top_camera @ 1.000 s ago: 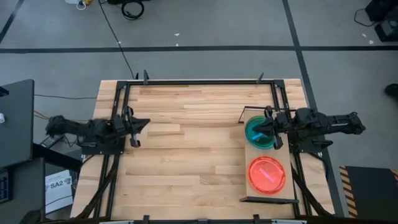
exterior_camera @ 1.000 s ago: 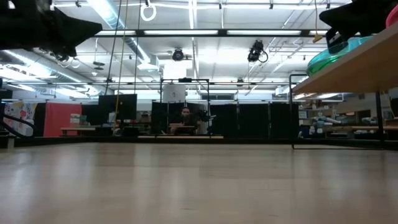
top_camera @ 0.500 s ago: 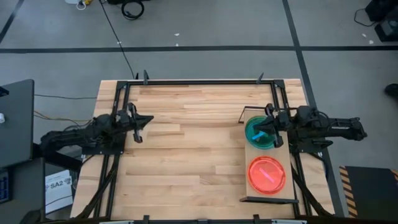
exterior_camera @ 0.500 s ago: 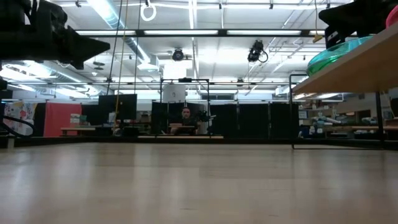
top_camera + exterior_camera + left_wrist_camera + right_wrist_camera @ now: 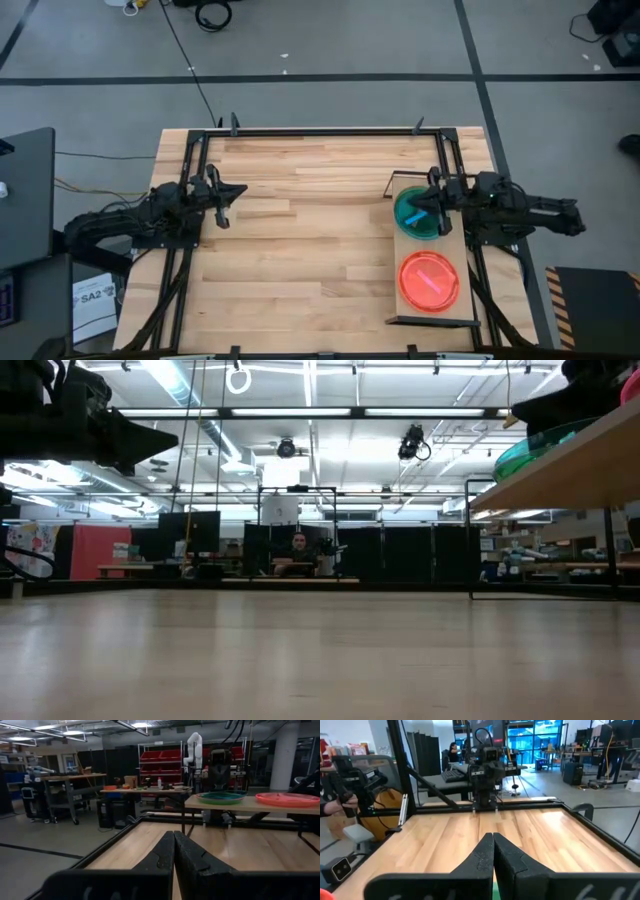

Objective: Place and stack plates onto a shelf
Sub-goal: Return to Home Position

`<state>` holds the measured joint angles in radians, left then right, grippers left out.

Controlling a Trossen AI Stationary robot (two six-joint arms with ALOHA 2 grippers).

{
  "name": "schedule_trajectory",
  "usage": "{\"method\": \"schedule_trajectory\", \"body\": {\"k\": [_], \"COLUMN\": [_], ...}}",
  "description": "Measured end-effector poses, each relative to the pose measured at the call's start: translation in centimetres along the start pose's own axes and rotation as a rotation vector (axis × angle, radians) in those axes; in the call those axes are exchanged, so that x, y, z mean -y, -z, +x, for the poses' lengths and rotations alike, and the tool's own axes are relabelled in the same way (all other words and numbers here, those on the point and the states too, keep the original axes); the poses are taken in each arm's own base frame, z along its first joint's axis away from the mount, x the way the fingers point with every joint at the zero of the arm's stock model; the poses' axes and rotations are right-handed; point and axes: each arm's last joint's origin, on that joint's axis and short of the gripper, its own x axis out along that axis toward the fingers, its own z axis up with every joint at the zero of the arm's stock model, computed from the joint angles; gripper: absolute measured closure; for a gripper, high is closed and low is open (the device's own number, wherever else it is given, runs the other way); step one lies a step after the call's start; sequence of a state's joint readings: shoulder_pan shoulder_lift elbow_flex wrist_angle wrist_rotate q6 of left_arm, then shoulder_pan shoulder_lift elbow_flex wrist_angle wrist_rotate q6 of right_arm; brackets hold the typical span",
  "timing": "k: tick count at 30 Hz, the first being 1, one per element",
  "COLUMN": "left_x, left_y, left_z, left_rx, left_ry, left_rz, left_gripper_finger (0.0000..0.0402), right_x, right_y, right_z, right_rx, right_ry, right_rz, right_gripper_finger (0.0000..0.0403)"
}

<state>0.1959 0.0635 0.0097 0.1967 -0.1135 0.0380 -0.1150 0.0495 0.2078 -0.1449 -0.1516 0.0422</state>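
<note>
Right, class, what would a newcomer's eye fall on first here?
The teal plate and orange plate glowing on the shelf at the right side of the table. The right gripper, shut, hangs over the teal plate's edge; the left gripper, shut, waits at the table's left.

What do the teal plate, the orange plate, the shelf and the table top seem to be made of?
Teal plate and orange plate: likely translucent plastic, glossy, with bright glints on top. Shelf: pale matt wood board, thin black frame, probably metal. Table top: jointed wooden strips, faint sheen in the low view.
</note>
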Motion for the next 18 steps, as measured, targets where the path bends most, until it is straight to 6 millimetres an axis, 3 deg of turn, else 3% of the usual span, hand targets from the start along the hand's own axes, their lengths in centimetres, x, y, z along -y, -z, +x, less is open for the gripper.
{"method": "schedule_trajectory", "body": {"k": [18], "left_x": [0.0], "left_y": [0.0], "left_z": [0.0], "left_rx": [0.0], "left_ry": [0.001], "left_rz": [0.0], "left_gripper_finger": [0.0391], "right_x": [0.1], "right_y": [2.8], "right_z": [0.6], "right_rx": [0.039], "right_ry": [-0.031], "right_rz": [-0.007], "right_gripper_finger": [0.0394]}}
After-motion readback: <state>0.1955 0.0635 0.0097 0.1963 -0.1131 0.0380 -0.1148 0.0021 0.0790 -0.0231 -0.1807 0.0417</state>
